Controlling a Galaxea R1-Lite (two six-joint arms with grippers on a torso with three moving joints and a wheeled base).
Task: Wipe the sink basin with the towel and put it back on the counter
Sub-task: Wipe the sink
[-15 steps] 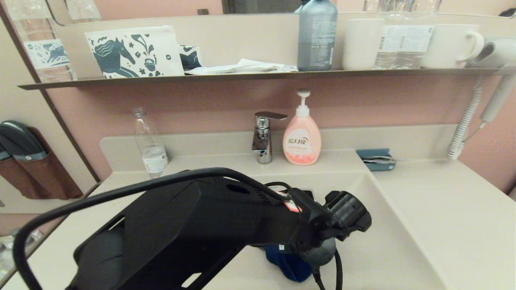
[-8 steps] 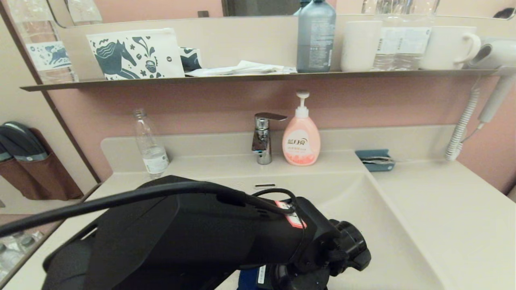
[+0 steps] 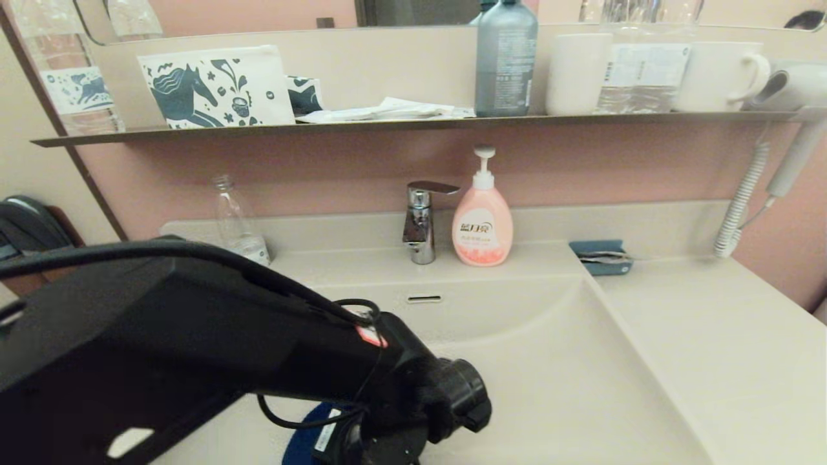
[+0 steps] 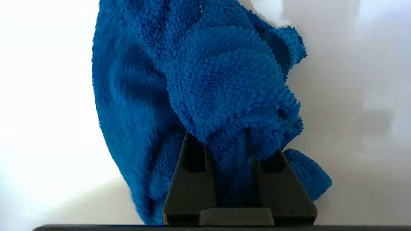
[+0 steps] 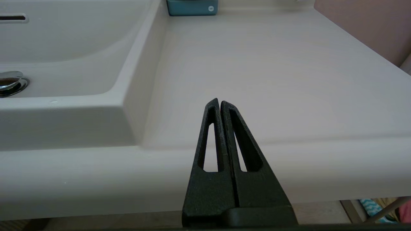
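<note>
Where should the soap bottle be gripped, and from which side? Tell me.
Grip the soap bottle round its narrow neck, just under the pump head, where the rounded body tapers. Judging by the layout, come from the front, over the sink basin: the wall is behind it, the tap stands close on one side, and the shelf hangs overhead.

most of the blue towel point(image 3: 303, 429) and the left pincer behind the left arm point(image 3: 194, 349)
</note>
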